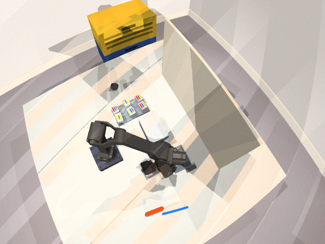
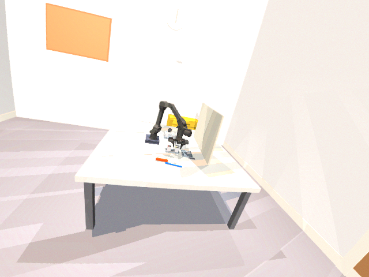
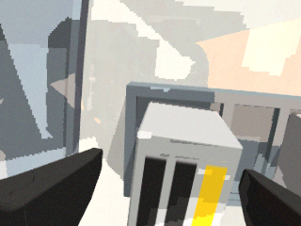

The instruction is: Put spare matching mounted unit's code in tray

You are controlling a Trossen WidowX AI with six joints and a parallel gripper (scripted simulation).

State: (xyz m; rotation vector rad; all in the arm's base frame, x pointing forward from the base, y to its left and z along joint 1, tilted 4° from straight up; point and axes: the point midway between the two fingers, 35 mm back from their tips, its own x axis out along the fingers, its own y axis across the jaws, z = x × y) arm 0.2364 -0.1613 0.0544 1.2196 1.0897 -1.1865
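In the wrist view a white spare block [image 3: 182,179] with two black stripes and one yellow stripe stands in a slot of a grey holder [image 3: 134,97]. My gripper [image 3: 172,169] [image 1: 155,169] [image 2: 177,145] is open, with one dark finger on each side of this block and a gap on both sides. A grey tray [image 3: 78,75] lies beside the holder, and its corner [image 1: 191,166] shows past the arm. A second rack [image 1: 130,109] with several striped spares lies farther back. A white boxy unit [image 1: 155,128] stands beside it.
A tall tan panel [image 1: 199,99] [image 2: 208,134] stands upright to the right. A yellow and blue crate [image 1: 122,28] sits at the back. A small black object [image 1: 114,86] lies behind the rack. An orange tool [image 1: 154,211] and a blue stick [image 1: 174,210] lie at the front.
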